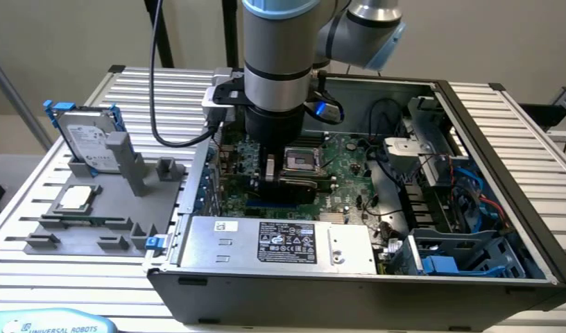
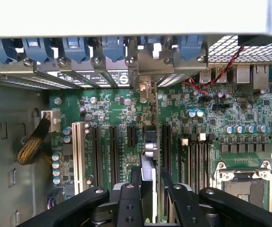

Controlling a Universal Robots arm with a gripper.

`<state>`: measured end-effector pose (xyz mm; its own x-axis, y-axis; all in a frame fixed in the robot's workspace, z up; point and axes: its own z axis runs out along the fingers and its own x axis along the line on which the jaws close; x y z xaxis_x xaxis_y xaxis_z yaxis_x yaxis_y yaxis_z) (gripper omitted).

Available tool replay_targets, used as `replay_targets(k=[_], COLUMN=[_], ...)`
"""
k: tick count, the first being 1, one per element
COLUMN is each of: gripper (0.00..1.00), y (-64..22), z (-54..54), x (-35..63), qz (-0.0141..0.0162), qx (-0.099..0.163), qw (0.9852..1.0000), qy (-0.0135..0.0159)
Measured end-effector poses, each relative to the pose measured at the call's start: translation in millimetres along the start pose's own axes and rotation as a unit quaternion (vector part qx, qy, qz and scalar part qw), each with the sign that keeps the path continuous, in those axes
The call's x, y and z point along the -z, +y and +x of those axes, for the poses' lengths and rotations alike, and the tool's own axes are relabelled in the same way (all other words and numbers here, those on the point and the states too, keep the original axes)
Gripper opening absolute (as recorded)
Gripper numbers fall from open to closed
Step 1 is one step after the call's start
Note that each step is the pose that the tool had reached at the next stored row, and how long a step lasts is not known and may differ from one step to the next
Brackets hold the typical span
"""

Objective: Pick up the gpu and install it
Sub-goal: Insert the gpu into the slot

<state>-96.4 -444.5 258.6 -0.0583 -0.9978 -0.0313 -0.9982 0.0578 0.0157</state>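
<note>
My gripper (image 2: 149, 182) is lowered into the open computer case (image 1: 505, 159), over the green motherboard (image 2: 107, 111). It is shut on the gpu (image 2: 148, 151), a thin card seen edge-on and standing upright between the two black fingers (image 2: 135, 185). The card runs along the row of long black expansion slots (image 2: 113, 153), and its silver end bracket (image 2: 144, 89) reaches the case's rear slot openings. In the exterior view the gripper (image 1: 281, 177) is down among the boards, beside the CPU socket (image 1: 304, 161). Whether the card's lower edge sits in a slot is hidden.
On the exterior view's left, a grey fixture (image 1: 98, 229) holds a hard drive with blue rails (image 1: 87, 139) and a square silver CPU chip (image 1: 77, 198). The power supply (image 1: 274, 243), drive cage (image 1: 459, 260) and loose cables (image 1: 404, 180) crowd the case. Blue bracket clips (image 2: 74, 47) line the rear wall.
</note>
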Motion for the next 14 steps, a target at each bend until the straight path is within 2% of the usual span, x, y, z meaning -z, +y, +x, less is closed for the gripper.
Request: replay_targets(k=[4,10,14], gripper=[0.27,0.27,0.27], y=[-0.1,0.0,0.0], z=[0.4,0.6,0.6], x=[0.0,0.1,0.0], qz=[-0.0006,-0.0046,-0.005], qx=[-0.004,-0.006,-0.006], qw=[1.0,1.0,1.0], qy=[-0.0001,0.0003,-0.0001])
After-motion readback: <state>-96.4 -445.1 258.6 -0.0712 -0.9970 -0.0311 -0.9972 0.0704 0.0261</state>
